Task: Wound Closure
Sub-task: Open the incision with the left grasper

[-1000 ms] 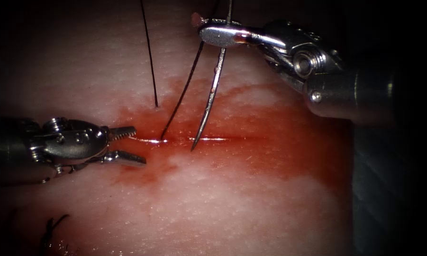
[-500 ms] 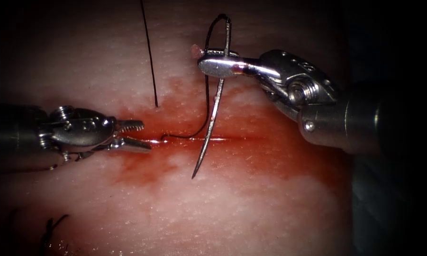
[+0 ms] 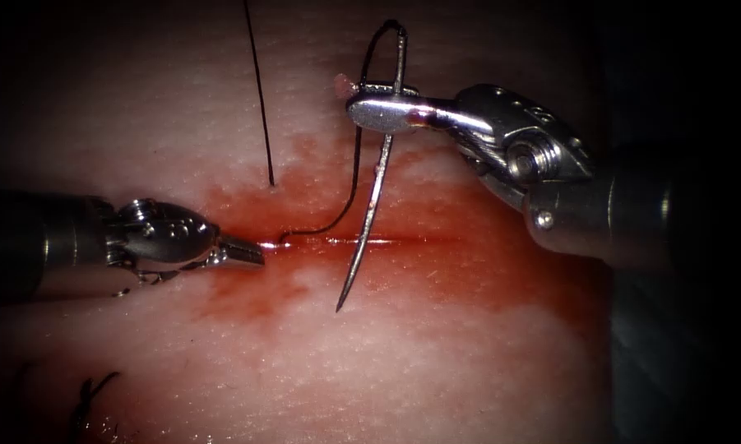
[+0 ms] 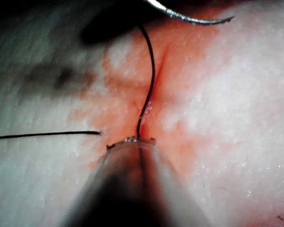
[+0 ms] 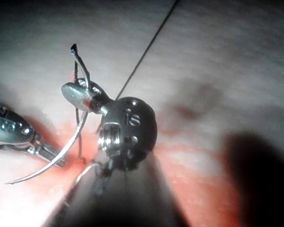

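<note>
Endoscope: right tool [image 3: 378,111] fingers clamp the needle [image 3: 370,210] near its tail, at twelve o'clock of the cut [image 3: 370,242], point free above the tissue [image 3: 436,362]. Left tool [image 3: 243,252] fingers together, holding nothing I can make out, beside the thread [image 3: 355,177].

Left wrist: thread [image 4: 150,75] leaves the cut.

Right wrist: needle [image 5: 61,153] clear of the tissue; I judge the next bite needs aiming

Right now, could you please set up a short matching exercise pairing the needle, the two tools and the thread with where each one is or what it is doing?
Things:
1. needle
2. left tool
3. right tool
4. thread

States:
A. jaws shut, tip at the left end of the cut
B. runs from the needle's tail down into the cut
C. free of the tissue, point hanging below the cut
D. grips the needle near its tail end

Pairs: 1-C, 2-A, 3-D, 4-B
</note>
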Motion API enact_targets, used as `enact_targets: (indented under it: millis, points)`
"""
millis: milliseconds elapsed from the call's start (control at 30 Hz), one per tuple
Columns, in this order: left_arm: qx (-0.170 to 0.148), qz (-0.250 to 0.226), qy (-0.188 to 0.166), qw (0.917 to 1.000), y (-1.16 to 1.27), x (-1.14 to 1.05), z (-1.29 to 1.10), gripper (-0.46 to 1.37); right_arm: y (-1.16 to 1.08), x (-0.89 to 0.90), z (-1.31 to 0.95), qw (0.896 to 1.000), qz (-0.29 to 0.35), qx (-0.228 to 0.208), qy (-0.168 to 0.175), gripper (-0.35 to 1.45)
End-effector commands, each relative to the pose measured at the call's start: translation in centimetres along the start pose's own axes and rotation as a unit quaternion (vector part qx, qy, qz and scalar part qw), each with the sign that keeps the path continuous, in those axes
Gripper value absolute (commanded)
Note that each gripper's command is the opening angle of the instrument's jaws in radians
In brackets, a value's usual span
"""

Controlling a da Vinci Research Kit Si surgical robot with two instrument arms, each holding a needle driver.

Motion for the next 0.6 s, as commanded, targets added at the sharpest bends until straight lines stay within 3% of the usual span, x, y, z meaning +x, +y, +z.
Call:
enact_targets:
  millis: [33,333,600]
  points:
    - [-0.001,0.002,-0.004,1.0,-0.01,0.0,0.02,-0.33,-0.01,-0.01,0.0,1.0,0.0,-0.002,0.0,-0.35]
    - [0.011,0.011,-0.027,0.9995,-0.12,-0.11,0.23,-0.35,-0.13,-0.07,-0.04,1.0,-0.002,-0.008,-0.003,-0.35]
    - [0.029,0.016,-0.045,0.9985,-0.33,-0.17,0.41,-0.35,-0.29,-0.24,-0.11,0.999,-0.001,-0.017,-0.034,-0.35]
